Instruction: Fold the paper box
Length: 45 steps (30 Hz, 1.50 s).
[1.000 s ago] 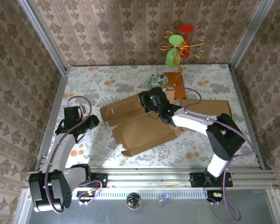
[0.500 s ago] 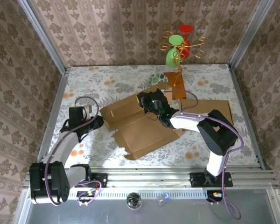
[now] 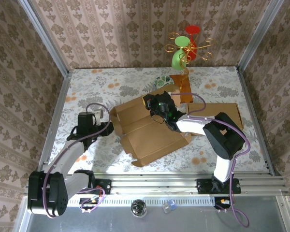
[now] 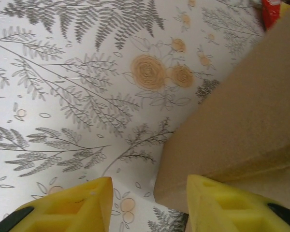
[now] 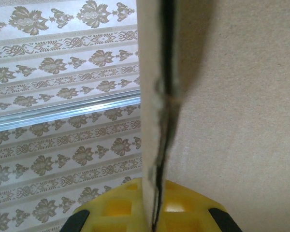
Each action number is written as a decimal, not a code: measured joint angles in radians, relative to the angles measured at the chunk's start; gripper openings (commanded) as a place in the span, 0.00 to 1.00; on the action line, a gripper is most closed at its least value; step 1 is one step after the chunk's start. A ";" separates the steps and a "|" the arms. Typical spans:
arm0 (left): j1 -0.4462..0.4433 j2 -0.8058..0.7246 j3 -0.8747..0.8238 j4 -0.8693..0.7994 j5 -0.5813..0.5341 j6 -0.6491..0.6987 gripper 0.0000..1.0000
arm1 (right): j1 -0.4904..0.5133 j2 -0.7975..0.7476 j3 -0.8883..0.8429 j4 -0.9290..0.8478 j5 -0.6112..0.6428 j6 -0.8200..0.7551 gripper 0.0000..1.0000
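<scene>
At the middle of the floral table (image 3: 101, 82), the paper box (image 3: 150, 135) is lying as a partly opened brown cardboard blank, its long panels slanting from the lower left toward the upper right in the top view. One panel at the rear edge of the box is standing raised.

The right gripper (image 3: 157, 104) is pinching that raised panel. In the right wrist view the panel (image 5: 152, 96) is running edge-on straight up from the right gripper (image 5: 152, 210), with the yellow pads (image 5: 121, 208) pressed against both of its faces.

The left gripper (image 3: 108, 126) is sitting at the left end of the box, low over the table. In the left wrist view the left gripper (image 4: 150, 203) is holding its yellow fingers (image 4: 72, 208) spread apart, and a corner of the box (image 4: 241, 111) is lying in the gap, close beside the right-hand finger. Whether that finger is touching the cardboard cannot be told.

A second flat cardboard blank (image 3: 222, 111) is lying to the right of the box, partly under the right arm. A gold wire stand (image 3: 183, 48) carrying green and red pieces is standing at the rear edge of the table.
</scene>
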 measured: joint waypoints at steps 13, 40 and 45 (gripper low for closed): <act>-0.062 -0.002 -0.005 0.036 -0.026 -0.001 0.53 | 0.002 0.006 0.000 0.014 -0.015 0.000 0.00; -0.207 0.015 -0.021 0.103 -0.186 -0.016 0.57 | 0.026 0.022 -0.074 0.183 0.031 0.011 0.00; -0.236 -0.011 -0.031 0.103 -0.204 -0.036 0.57 | 0.027 0.022 -0.094 0.215 0.035 0.012 0.00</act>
